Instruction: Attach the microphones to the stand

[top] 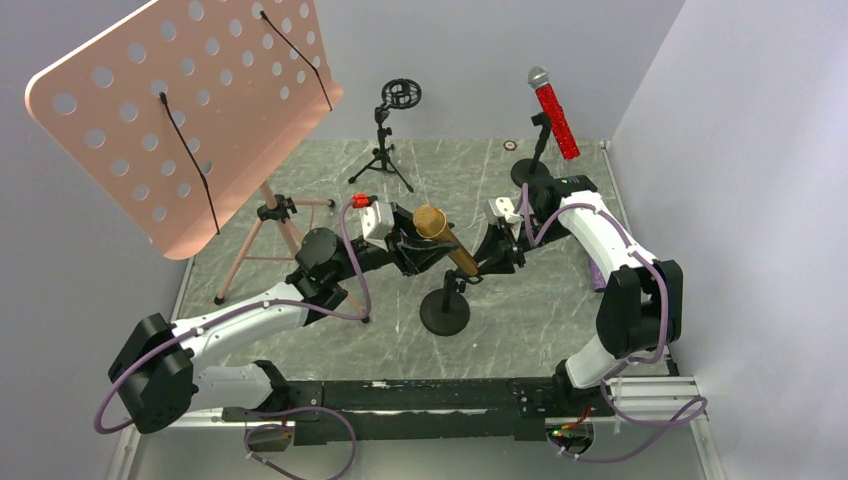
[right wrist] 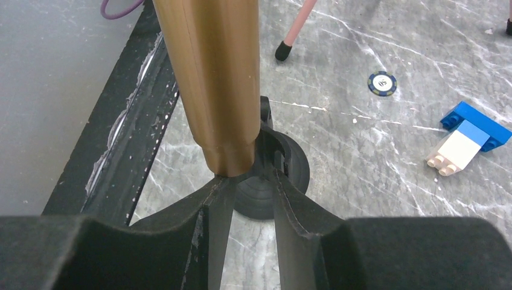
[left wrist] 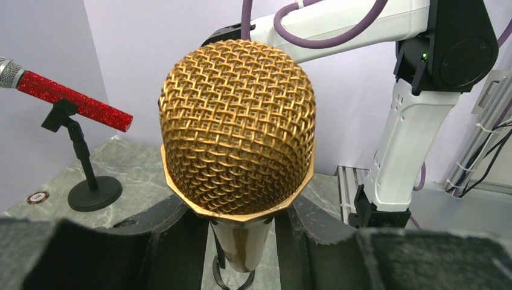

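Observation:
The gold microphone (top: 445, 240) hangs tilted over the middle of the table, head to the left. My left gripper (left wrist: 244, 223) is shut on its handle just under the mesh head (left wrist: 238, 127). Its lower end (right wrist: 226, 121) meets the clip of the round-based stand (top: 445, 315). My right gripper (right wrist: 250, 175) is shut on that clip (right wrist: 267, 148), right beside the handle's end. The red glitter microphone (top: 553, 110) sits clipped on a stand at the back right. A purple microphone (top: 597, 275) lies on the table by the right arm, mostly hidden.
A pink perforated music desk (top: 190, 110) on a tripod (top: 270, 235) fills the left. A small tripod stand with a round black mount (top: 398, 95) is at the back. A poker chip (right wrist: 383, 83) and blue-and-white bricks (right wrist: 468, 136) lie on the marble top.

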Motion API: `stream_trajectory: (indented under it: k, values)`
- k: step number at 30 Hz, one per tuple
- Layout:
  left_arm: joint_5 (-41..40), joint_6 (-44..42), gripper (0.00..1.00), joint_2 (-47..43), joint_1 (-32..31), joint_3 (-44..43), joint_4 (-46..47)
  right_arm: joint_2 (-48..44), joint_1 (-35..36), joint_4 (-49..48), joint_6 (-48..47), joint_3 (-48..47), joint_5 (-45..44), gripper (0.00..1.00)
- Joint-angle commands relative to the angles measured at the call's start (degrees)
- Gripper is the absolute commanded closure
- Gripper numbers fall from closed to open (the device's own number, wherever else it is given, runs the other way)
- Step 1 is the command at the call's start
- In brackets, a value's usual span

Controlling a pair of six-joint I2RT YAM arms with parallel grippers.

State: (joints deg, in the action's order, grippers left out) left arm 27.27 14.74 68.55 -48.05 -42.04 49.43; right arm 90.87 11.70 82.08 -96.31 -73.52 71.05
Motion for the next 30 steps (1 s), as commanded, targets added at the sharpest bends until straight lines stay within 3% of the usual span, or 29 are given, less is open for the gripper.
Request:
stream_trajectory:
  k: [1, 8, 30]
  values:
    - [1.7, 0.8, 1.00, 1.0, -0.1, -2.5, 0.8, -0.9, 0.5, -0.9, -1.1, 0.9, 0.1, 0.60]
    - [0.0, -2.9, 1.00, -0.1, 0.0, -2.0, -4.4, -0.8, 0.5, -1.3, -0.5, 1.0, 0.0, 0.58]
    - [3.3, 2.7, 1.00, 2.2, 1.8, -3.0, 1.0, -0.5, 0.5, -0.9, -0.9, 1.0, 0.1, 0.58]
